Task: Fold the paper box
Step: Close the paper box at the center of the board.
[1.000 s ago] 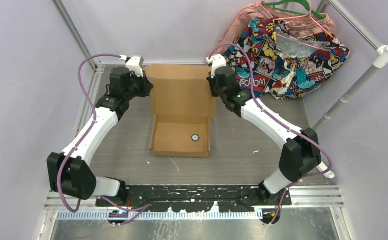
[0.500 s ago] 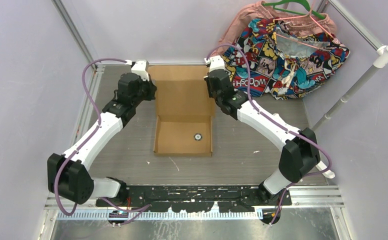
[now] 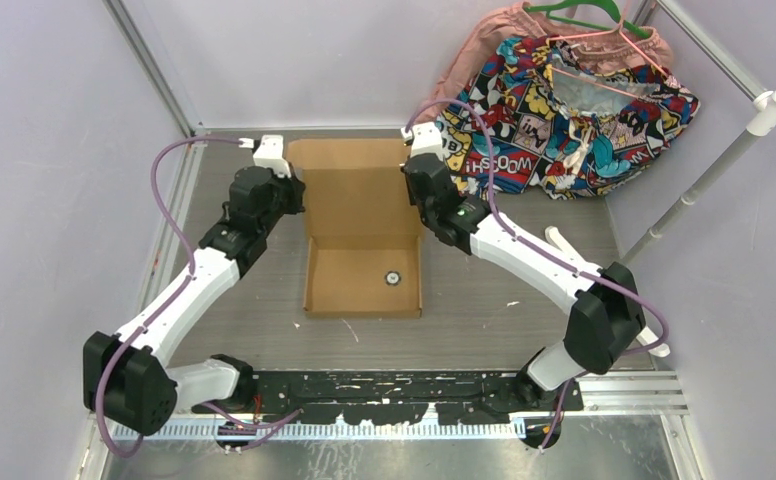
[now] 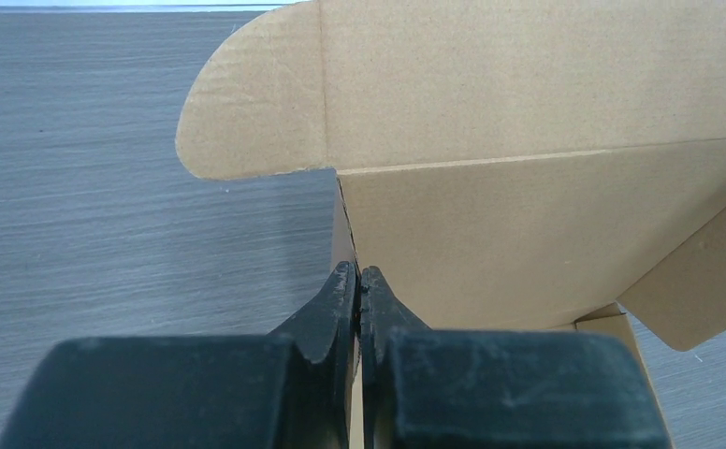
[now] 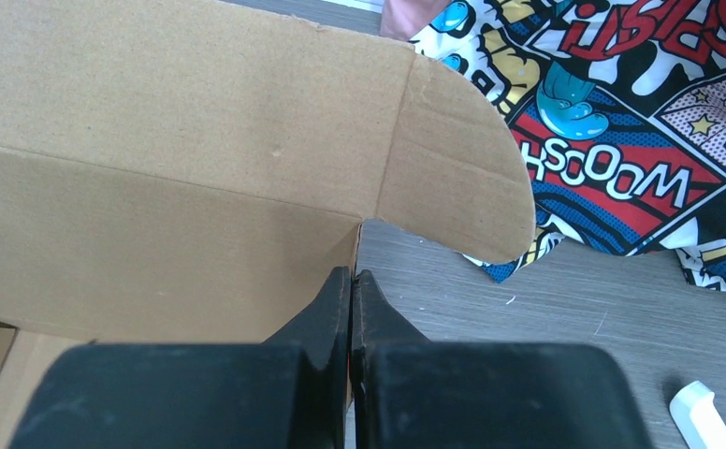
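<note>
The paper box (image 3: 362, 200) is plain brown cardboard: a shallow tray at the front and a lid panel raised behind it. My left gripper (image 3: 299, 197) is at the lid's left edge and my right gripper (image 3: 417, 195) at its right edge. In the left wrist view, the left gripper (image 4: 358, 272) is shut on the cardboard edge below a rounded flap (image 4: 252, 103). In the right wrist view, the right gripper (image 5: 351, 275) is shut on the opposite edge beneath another rounded flap (image 5: 453, 178). A small round object (image 3: 392, 276) lies in the tray.
Comic-print cloth (image 3: 574, 110) on a pink hanger is heaped at the back right, close to the right flap. A white pipe (image 3: 714, 170) slants along the right side. A small white piece (image 5: 705, 412) lies on the table by the right arm. Metal rails border the table.
Both grippers have shifted a little toward the front, still clamped on the lid's edges. The lid's far edge has come nearer and the panel looks shorter from above.
</note>
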Action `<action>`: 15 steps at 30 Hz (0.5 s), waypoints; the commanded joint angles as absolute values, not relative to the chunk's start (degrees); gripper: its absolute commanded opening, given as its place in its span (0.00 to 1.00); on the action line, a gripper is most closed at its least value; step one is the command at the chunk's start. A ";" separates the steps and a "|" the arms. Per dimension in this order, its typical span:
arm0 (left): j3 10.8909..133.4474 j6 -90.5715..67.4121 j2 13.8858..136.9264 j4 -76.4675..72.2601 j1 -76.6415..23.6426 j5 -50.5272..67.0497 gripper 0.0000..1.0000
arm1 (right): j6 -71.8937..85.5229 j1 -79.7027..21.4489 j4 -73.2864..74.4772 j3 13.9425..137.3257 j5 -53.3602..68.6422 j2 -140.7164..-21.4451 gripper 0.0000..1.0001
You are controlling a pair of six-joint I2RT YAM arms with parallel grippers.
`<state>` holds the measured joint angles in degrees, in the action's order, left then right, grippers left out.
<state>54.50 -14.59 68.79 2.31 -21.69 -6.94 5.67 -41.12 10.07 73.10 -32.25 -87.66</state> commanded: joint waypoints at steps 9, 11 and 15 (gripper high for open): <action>49.29 -17.17 63.03 -5.80 -22.86 -6.61 0.05 | 8.38 -45.60 4.54 67.47 -35.91 -82.06 0.01; 48.30 -17.45 61.81 -6.25 -22.87 -6.84 0.05 | 8.58 -45.97 4.54 66.99 -36.33 -81.72 0.01; 46.76 -17.75 59.93 -6.39 -22.86 -7.18 0.05 | 8.65 -46.98 3.90 66.37 -37.43 -81.42 0.01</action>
<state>47.48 -16.36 62.65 -2.33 -22.04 -7.73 6.92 -45.21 6.57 67.13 -37.45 -83.33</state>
